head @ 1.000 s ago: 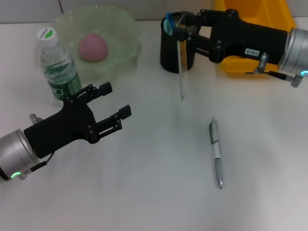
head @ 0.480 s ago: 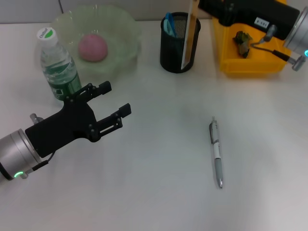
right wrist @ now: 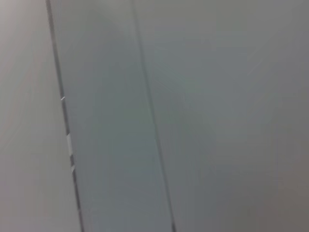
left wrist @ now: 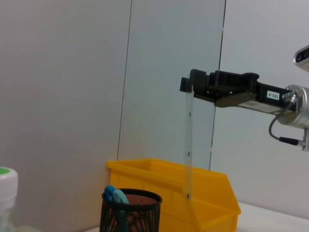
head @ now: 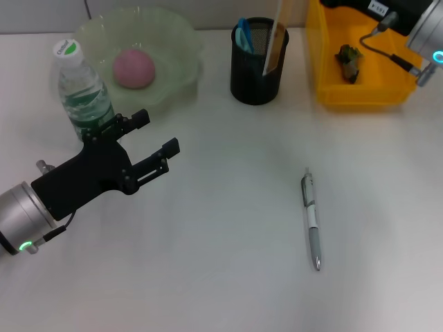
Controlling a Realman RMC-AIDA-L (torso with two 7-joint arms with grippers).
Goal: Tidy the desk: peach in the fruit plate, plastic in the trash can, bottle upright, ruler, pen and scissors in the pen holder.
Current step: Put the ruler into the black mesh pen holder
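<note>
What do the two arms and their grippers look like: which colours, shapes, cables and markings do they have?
Both arms end in silver-grey round wrist segments with a small green light. The left gripper is matte black and angular, with two slim fingers. The right gripper is the same black type, with a white label and a thin dark cable looping at the wrist.

Right end effector [left wrist: 189, 88] lifted higher, ruler [left wrist: 188, 145] raised above pen holder [left wrist: 131, 212], left end effector [head: 154, 136] shifted toward bottle [head: 82, 93]

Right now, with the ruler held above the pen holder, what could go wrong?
1. The ruler hangs from the right gripper, its lower end beside the pen holder, not clearly over it; lowered so, it may miss or catch the rim.
2. The scissors already fill part of the holder and might block it.
3. The tall ruler could tip the holder.
</note>
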